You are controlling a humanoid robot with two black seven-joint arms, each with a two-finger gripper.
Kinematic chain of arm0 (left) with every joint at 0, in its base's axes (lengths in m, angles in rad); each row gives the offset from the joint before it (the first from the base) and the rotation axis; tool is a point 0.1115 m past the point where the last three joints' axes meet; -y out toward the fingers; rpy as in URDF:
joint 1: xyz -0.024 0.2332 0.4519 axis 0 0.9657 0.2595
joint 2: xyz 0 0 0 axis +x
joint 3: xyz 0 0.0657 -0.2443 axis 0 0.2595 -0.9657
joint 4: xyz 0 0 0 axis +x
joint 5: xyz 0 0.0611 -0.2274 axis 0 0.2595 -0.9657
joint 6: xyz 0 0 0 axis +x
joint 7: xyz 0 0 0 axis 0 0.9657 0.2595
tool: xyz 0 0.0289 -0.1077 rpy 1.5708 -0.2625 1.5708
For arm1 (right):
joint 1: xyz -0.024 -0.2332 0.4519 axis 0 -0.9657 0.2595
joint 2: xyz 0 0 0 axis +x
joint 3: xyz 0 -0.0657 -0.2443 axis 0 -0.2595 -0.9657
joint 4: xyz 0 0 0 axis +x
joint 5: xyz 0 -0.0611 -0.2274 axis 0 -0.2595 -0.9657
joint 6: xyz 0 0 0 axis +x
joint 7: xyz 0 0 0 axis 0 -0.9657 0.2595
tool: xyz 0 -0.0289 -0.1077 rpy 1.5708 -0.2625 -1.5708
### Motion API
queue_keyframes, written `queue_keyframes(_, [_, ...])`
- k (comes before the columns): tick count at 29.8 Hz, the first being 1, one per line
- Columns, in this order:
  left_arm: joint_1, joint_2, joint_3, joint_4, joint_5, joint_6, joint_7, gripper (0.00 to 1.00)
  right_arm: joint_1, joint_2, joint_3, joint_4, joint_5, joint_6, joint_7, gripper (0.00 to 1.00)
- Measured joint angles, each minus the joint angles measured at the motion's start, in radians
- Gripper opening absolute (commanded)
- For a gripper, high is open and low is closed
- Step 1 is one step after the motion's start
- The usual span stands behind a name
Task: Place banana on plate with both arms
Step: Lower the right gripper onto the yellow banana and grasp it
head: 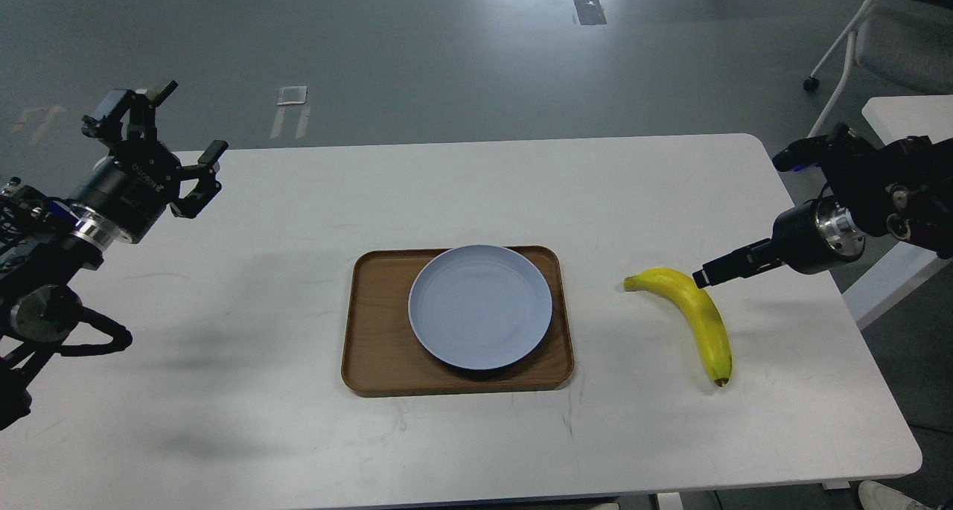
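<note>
The yellow banana [703,320] lies on the white table [298,220], right of the tray, with its stem toward the plate. The pale blue-grey plate [480,305] sits empty on the brown wooden tray [368,361] at mid-table. My right gripper [706,277] comes in low from the right. Its tip is at the banana's upper curve, near the stem end. It is seen edge-on as one dark bar, so its fingers cannot be told apart. My left gripper [191,121] is open and empty, held above the table's far left corner, well away from the tray.
A second white table [904,119] and a chair [893,41] stand off the right edge, behind my right arm. Grey floor lies beyond the far edge of the table.
</note>
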Motion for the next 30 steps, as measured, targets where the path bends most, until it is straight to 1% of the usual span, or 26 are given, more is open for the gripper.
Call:
queue_keyframes(7, [0.000, -0.001, 0.000, 0.000, 0.000, 0.000, 0.000, 0.98, -0.081, 0.045, -0.024, -0.052, 0.002, -0.050, 0.000, 0.99])
queue_keyframes(10, [0.000, -0.002, 0.001, 0.000, 0.000, 0.000, 0.000, 0.98, -0.104, 0.057, -0.023, -0.061, 0.004, -0.076, 0.000, 0.96])
queue_keyframes(13, [0.000, -0.002, 0.002, 0.000, 0.000, 0.000, 0.000, 0.98, -0.113, 0.068, -0.020, -0.064, 0.005, -0.085, 0.000, 0.89])
queue_keyframes(14, [0.000, -0.002, 0.002, 0.000, 0.000, 0.000, 0.000, 0.98, -0.115, 0.073, -0.018, -0.065, 0.006, -0.086, 0.000, 0.81])
queue_keyframes(16, [0.000, -0.001, 0.002, 0.000, 0.000, 0.000, 0.000, 0.98, -0.116, 0.081, -0.016, -0.065, 0.009, -0.087, 0.000, 0.71])
queue_keyframes(17, [0.000, 0.000, 0.002, 0.000, 0.000, 0.000, 0.000, 0.98, -0.117, 0.087, -0.016, -0.065, 0.010, -0.087, 0.000, 0.63])
queue_keyframes(18, [0.001, 0.000, 0.002, 0.000, 0.000, 0.000, 0.000, 0.98, -0.117, 0.092, -0.016, -0.065, 0.011, -0.087, 0.000, 0.58])
queue_keyframes(20, [0.001, 0.002, 0.002, 0.000, 0.000, 0.000, 0.000, 0.98, -0.117, 0.100, -0.021, -0.065, 0.011, -0.085, 0.000, 0.42])
queue_keyframes(21, [0.001, 0.004, 0.002, 0.000, 0.000, 0.000, 0.000, 0.98, -0.117, 0.102, -0.024, -0.066, 0.011, -0.083, 0.000, 0.38])
queue_keyframes(22, [0.001, 0.005, 0.001, 0.000, 0.000, 0.000, 0.000, 0.98, -0.118, 0.104, -0.027, -0.067, 0.010, -0.081, 0.000, 0.30])
queue_keyframes(28, [0.001, 0.013, 0.000, 0.000, 0.000, 0.000, 0.000, 0.98, -0.118, 0.104, -0.032, -0.068, 0.009, -0.079, 0.000, 0.12])
queue_keyframes(30, [0.001, 0.013, 0.000, 0.000, -0.001, 0.000, 0.000, 0.98, -0.116, 0.103, -0.034, -0.068, 0.008, -0.079, 0.000, 0.11])
